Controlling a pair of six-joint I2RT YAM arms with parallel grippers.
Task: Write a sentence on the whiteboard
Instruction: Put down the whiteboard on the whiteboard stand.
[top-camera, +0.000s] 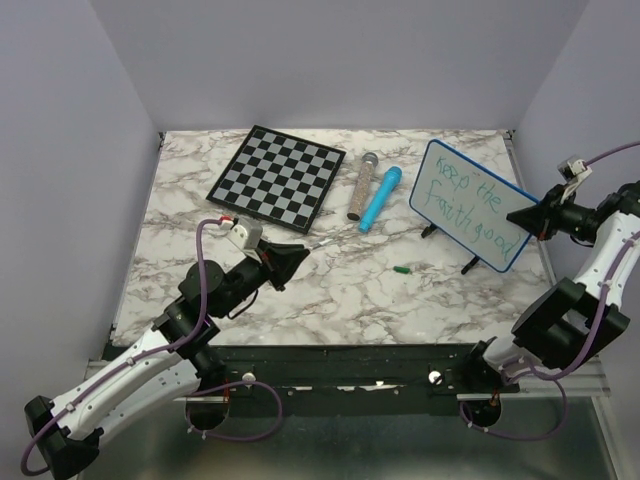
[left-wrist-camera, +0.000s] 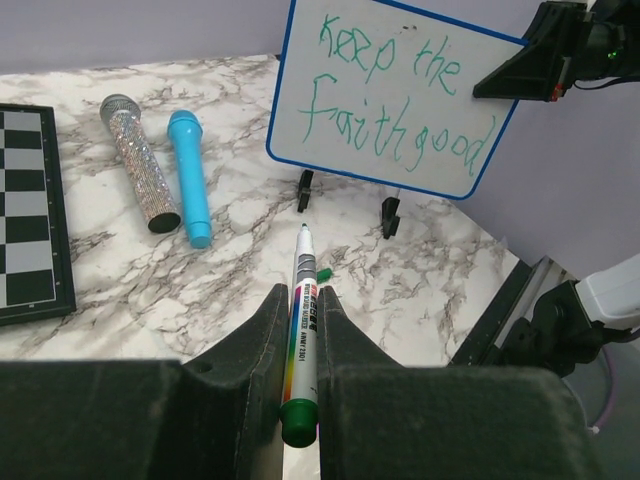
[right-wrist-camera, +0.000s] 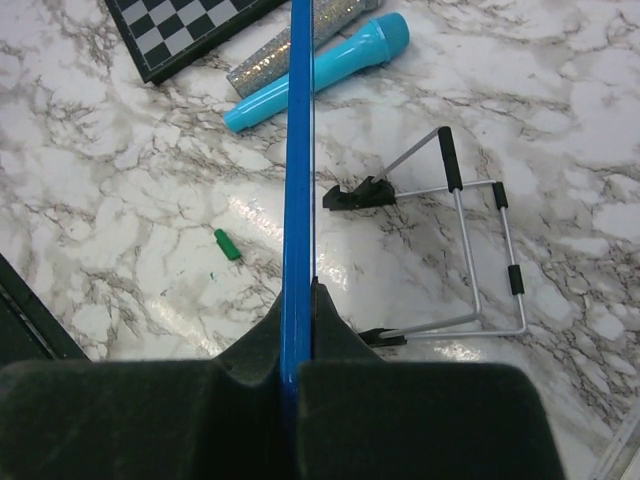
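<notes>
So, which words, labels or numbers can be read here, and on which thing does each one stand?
"Keep the": green handwriting, upper line on the whiteboard.
"faithgood": lower line on the same board, written with no clear gap.
Printed label along the marker: too small and blurred to read.
Chessboard, silver microphone, blue microphone: no text seen.

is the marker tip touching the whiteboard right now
Apart. The top external view shows the marker, held in the left gripper, ending well short of the whiteboard, with bare marble table between them.
</notes>
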